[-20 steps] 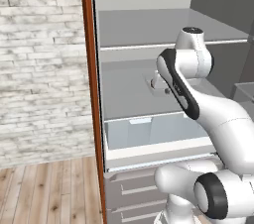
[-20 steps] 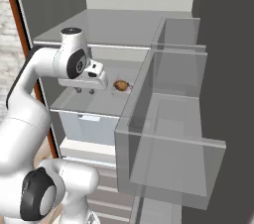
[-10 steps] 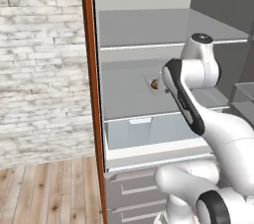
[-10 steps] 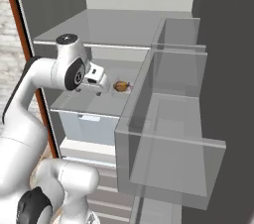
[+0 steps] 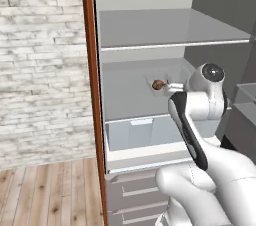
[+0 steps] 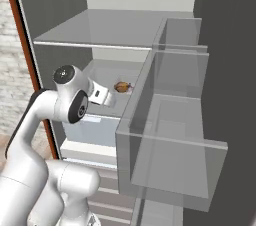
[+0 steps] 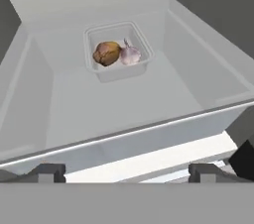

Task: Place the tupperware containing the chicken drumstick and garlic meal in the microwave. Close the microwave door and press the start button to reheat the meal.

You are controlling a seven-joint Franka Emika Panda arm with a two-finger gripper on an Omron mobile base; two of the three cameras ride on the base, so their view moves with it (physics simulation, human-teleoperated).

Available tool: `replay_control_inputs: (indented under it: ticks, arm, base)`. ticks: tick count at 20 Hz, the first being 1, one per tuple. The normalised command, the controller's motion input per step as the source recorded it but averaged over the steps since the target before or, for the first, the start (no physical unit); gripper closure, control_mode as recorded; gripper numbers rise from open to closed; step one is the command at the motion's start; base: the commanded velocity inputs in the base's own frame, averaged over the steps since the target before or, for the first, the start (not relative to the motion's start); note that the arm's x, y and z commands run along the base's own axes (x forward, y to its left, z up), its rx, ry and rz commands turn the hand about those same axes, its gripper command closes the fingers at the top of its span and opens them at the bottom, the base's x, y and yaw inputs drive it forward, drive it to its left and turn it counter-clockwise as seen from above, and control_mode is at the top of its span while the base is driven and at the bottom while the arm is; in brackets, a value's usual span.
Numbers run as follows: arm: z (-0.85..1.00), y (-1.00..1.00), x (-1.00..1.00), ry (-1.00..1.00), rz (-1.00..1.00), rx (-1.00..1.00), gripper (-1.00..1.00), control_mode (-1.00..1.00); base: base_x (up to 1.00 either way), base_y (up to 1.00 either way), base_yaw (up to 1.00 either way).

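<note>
With your gripper (image 7: 126,171) spread wide and empty at the shelf's front edge, reach straight in toward the container (image 7: 119,52) sitting well back on the fridge shelf (image 7: 124,99), and clamp 1 rim wall without tipping the drumstick (image 7: 107,53) and garlic (image 7: 130,55).

Flat, even, sourceless light is filling all three rendered views, casting no hard shadows and no glare. The fridge interior (image 5: 150,90) is reading pale grey, darkening toward both its side walls. The shelf panes (image 6: 165,135) are showing as soft translucent grey. Everything is staying equally sharp near and far, with slight pixel softness and no bending at the edges.
</note>
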Motion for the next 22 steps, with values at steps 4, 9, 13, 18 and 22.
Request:
replay_control_inputs:
  ticks: [4,9,13,18,22]
  arm:
    - [-0.13,-0.19,0.03,-0.14,-0.11,0.05,-1.0,-1.0]
    - [0.0,-0.23,0.06,0.0,-0.02,0.09,-1.0,-1.0]
    - [0.02,-0.21,0.17,0.0,0.0,0.09,-1.0,-1.0]
    - [0.16,-0.12,0.31,0.04,0.0,0.11,-1.0,-1.0]
    - [0.18,-0.05,0.34,0.08,0.0,0.09,-1.0,-1.0]
  base:
    - [0.0,0.0,0.0]
    - [0.0,0.0,0.0]
    - [0.0,0.0,0.0]
    - [0.0,0.0,0.0]
    - [0.0,0.0,0.0]
